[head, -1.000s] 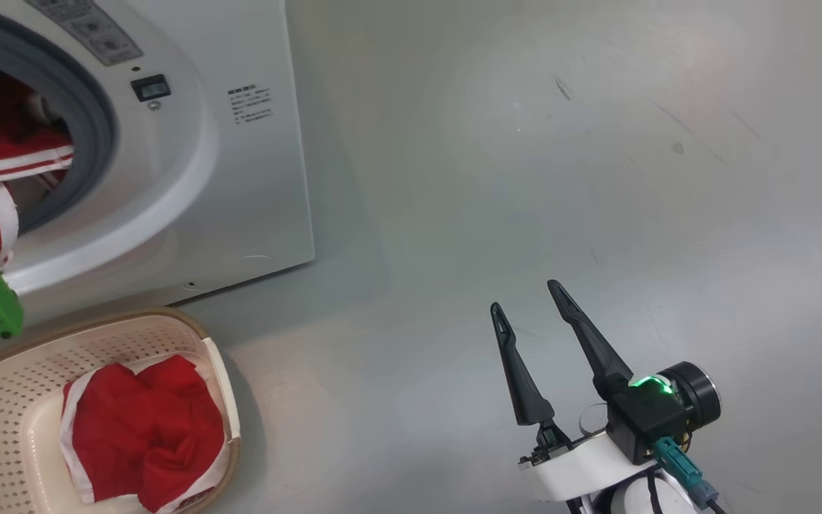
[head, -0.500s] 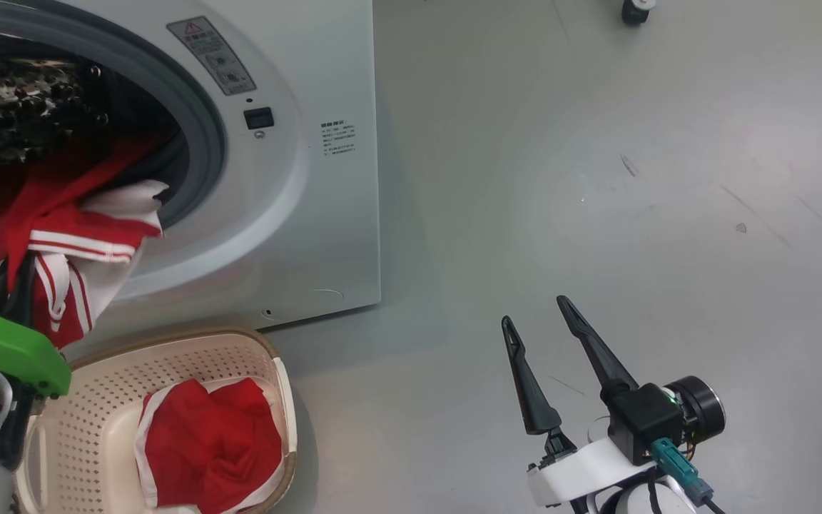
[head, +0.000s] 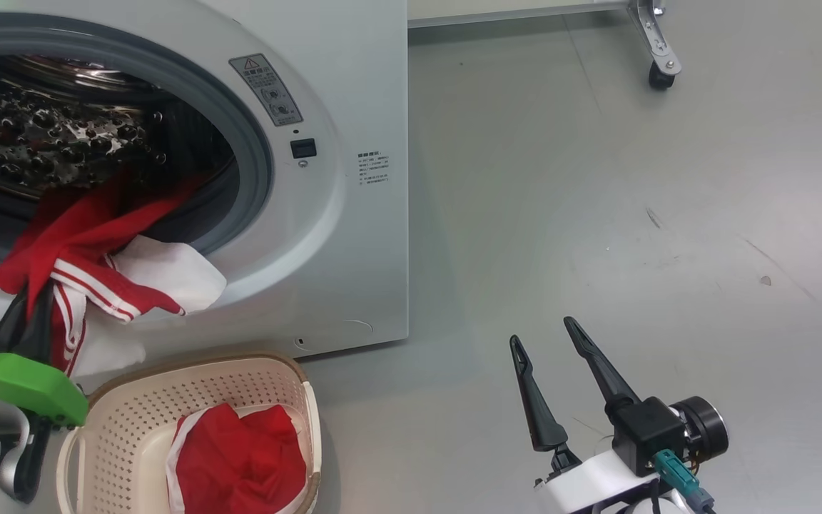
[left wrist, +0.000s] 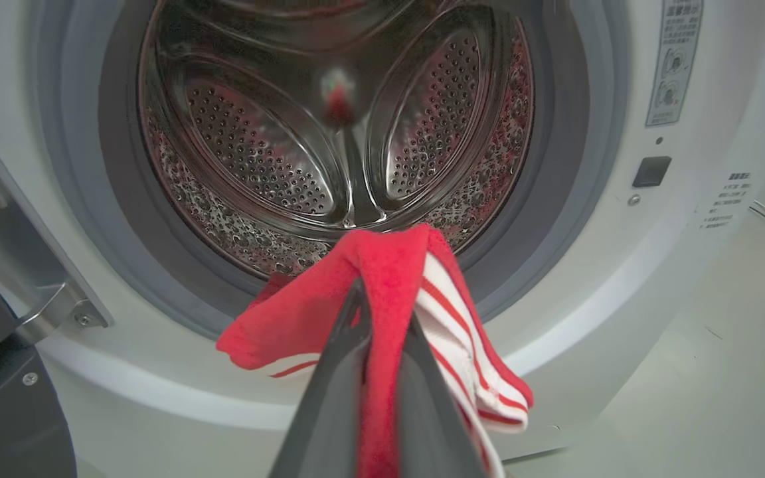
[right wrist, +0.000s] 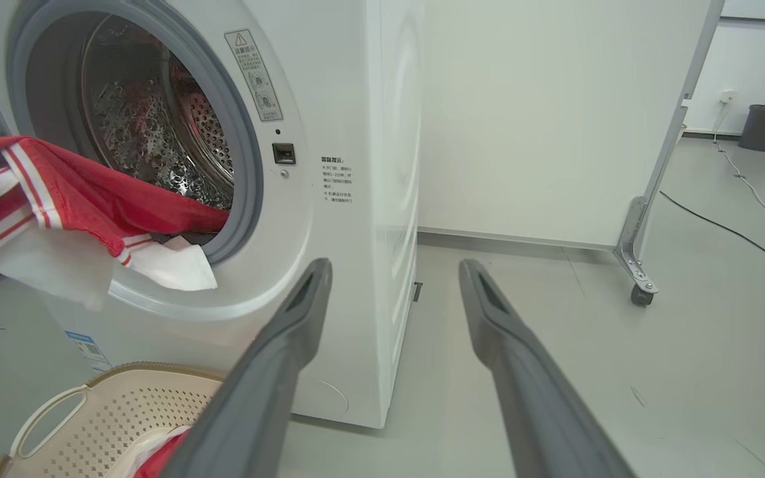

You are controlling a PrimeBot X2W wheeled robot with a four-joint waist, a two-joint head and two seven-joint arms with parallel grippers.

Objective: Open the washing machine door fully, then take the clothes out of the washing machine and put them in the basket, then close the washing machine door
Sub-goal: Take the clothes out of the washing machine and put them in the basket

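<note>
At the far left of the left wrist view, a metal hinge (left wrist: 30, 292) is bolted beside the round opening. A dark edge of the door (left wrist: 4, 425) hangs under it, swung clear of the opening.

Next along, the left fingers (left wrist: 356, 318) are pressed together on a red garment (head: 97, 243) with white stripes. The garment is drawn out over the grey seal (head: 257, 164), part of it trailing back into the steel drum (left wrist: 329, 133) and a white flap hanging over the front ring of the washing machine (head: 368, 86). Past the cloth the drum's perforated back wall is bare.

Below the opening, the cream basket (head: 197, 360) stands on the floor (head: 596, 178) just in front of the machine. A second red garment (head: 240, 464) lies bunched inside it, toward its right end.

Further right, well apart from the machine and the basket, the right fingers (head: 534, 400) stand spread wide with nothing between them, tips pointing up the head view over bare floor.

At the upper right, a pale panel stands on a metal leg with a small black wheel (head: 661, 75). Beyond it in the right wrist view, a cable (right wrist: 721, 226) runs across the floor and a dark bin (right wrist: 764, 126) stands by the wall.
</note>
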